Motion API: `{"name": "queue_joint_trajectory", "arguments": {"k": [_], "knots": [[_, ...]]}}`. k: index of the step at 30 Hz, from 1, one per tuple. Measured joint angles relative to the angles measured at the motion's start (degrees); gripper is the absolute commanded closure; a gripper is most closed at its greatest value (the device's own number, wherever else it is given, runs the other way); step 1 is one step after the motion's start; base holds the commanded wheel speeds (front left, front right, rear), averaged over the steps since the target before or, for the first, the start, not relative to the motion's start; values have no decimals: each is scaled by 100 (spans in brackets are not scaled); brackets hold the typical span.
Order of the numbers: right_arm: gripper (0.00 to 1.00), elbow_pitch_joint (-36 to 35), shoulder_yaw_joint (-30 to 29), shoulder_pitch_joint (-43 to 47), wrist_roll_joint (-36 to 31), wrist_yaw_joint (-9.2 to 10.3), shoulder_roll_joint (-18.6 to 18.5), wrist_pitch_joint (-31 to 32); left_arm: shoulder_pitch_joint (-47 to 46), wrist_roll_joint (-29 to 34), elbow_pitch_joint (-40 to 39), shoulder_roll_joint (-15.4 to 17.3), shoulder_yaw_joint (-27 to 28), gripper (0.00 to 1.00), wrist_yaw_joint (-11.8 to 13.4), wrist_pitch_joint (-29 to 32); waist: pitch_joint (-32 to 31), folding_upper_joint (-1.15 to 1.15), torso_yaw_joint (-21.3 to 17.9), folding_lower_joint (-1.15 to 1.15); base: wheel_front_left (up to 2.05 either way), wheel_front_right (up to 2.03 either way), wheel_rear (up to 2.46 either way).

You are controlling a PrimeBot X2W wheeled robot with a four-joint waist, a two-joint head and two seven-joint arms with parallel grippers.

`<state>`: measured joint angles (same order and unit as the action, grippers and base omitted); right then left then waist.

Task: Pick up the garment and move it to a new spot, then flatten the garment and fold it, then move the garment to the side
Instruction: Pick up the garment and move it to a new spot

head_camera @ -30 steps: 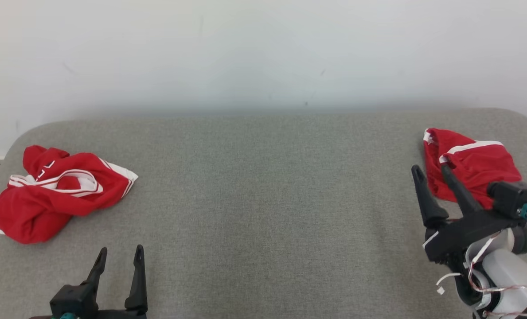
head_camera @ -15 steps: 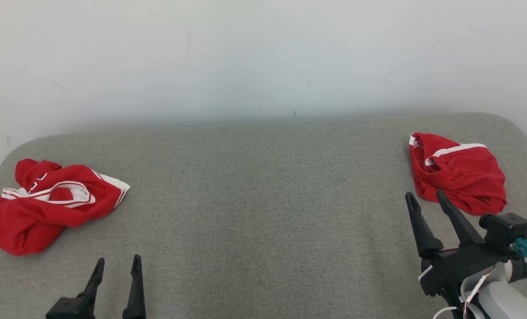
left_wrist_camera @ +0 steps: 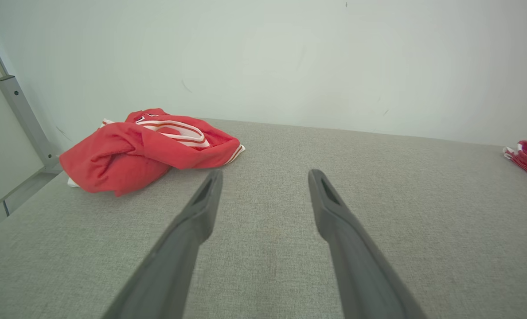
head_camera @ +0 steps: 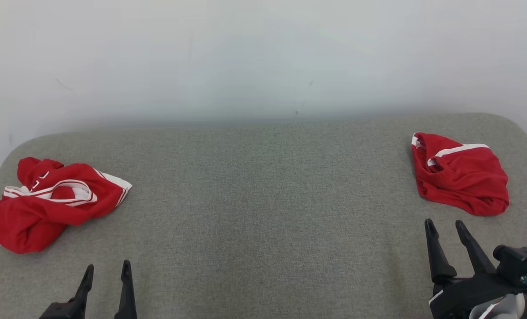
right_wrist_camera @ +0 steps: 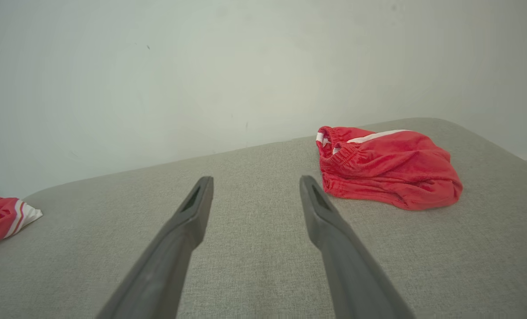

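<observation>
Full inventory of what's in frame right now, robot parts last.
left garment: 1, red with white trim, crumpled at the surface's left end
right garment: 1, red with a white stripe, bunched near the far right corner
padded surface: 1, grey fabric, under both garments
wall: 1, pale, behind the surface
metal post: 1, grey, beyond the surface's left end
left gripper: 1, dark, lower left, open, empty
right gripper: 1, dark, lower right, open, empty, apart from the right garment
</observation>
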<state>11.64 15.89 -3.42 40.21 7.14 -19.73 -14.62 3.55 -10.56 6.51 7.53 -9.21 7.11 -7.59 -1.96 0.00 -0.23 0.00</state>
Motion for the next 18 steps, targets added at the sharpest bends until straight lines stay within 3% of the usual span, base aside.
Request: {"name": "queue_joint_trajectory", "arguments": {"k": [18], "knots": [[0, -56, -158, 61, -511, 0, 174, 8, 95, 198, -41, -25, 79, 0, 1, 277, 58, 0, -58, 0, 0, 0, 0]]}}
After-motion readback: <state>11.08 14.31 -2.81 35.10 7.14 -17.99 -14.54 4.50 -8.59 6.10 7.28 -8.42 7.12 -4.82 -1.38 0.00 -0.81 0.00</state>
